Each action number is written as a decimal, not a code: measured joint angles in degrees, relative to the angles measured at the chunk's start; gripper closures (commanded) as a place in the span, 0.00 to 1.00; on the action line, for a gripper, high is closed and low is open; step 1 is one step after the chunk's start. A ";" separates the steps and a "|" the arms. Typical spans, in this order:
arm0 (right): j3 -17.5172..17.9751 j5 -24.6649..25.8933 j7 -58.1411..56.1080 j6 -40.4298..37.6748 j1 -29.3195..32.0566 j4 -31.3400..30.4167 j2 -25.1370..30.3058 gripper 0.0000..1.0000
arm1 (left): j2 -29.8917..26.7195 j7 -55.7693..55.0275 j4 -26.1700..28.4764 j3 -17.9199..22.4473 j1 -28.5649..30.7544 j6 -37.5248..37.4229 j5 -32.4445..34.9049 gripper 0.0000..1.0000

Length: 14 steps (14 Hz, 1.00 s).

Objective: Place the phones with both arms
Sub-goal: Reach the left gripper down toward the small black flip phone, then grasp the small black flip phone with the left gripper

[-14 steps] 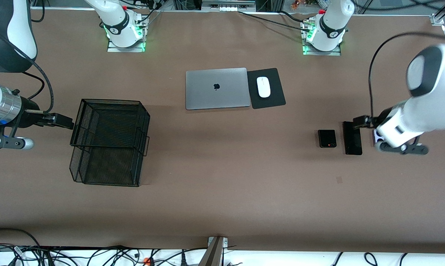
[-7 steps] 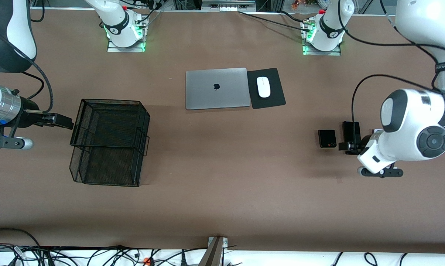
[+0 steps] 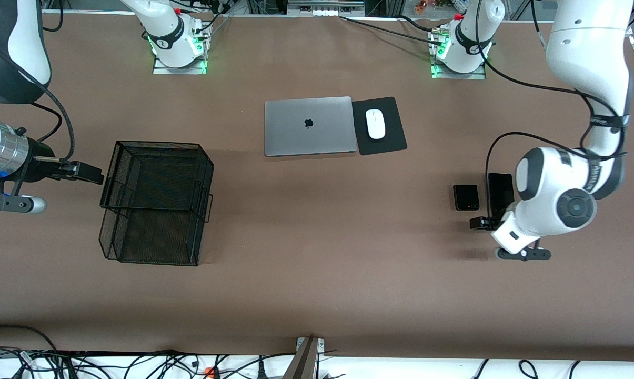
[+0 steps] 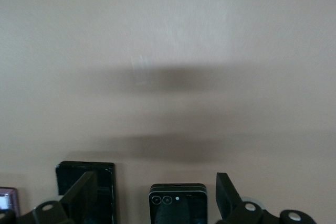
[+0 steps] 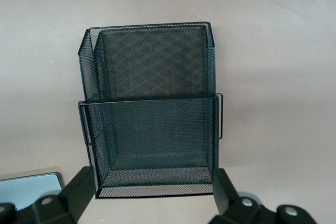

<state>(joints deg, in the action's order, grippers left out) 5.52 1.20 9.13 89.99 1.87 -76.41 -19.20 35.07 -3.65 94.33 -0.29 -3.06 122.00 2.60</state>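
Observation:
A small black flip phone point(image 3: 465, 197) and a long black slab phone point(image 3: 500, 190) lie side by side toward the left arm's end of the table. The left arm hides part of the slab phone. In the left wrist view the flip phone point(image 4: 178, 205) shows between the open fingers, the slab phone point(image 4: 105, 192) by one finger, and a lavender phone's edge point(image 4: 6, 200) at the frame border. My left gripper point(image 3: 480, 223) point(image 4: 155, 182) is open and empty over the table by the phones' ends. My right gripper point(image 3: 82, 172) point(image 5: 151, 182) waits open beside the black mesh basket point(image 3: 156, 202) point(image 5: 152, 108).
A closed grey laptop point(image 3: 310, 126) lies mid-table near the arm bases, and its corner shows in the right wrist view point(image 5: 29, 190). A white mouse point(image 3: 375, 123) sits on a black pad point(image 3: 388, 141) beside it.
The left arm has swung round and its gripper has moved from over the slab phone's end nearest the arm bases to the phones' ends nearest the front camera. The right arm has not moved.

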 measured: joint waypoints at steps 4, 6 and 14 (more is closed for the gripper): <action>0.00 0.00 0.00 0.00 -0.01 0.01 0.00 0.00 | -1.60 0.00 8.75 -0.35 -0.32 7.91 0.63 0.00; 0.00 0.00 -0.01 -0.01 -0.02 0.01 0.00 0.00 | -3.04 0.00 13.22 -0.42 -0.33 11.66 0.67 0.00; 0.03 0.00 -0.02 -0.02 -0.06 0.01 0.01 0.00 | -7.18 -0.22 26.36 -1.70 -0.40 22.47 0.68 0.00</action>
<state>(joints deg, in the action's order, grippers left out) 5.55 1.20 9.11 89.97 1.81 -76.40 -19.19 27.89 -3.87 120.69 -1.99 -3.46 144.48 3.27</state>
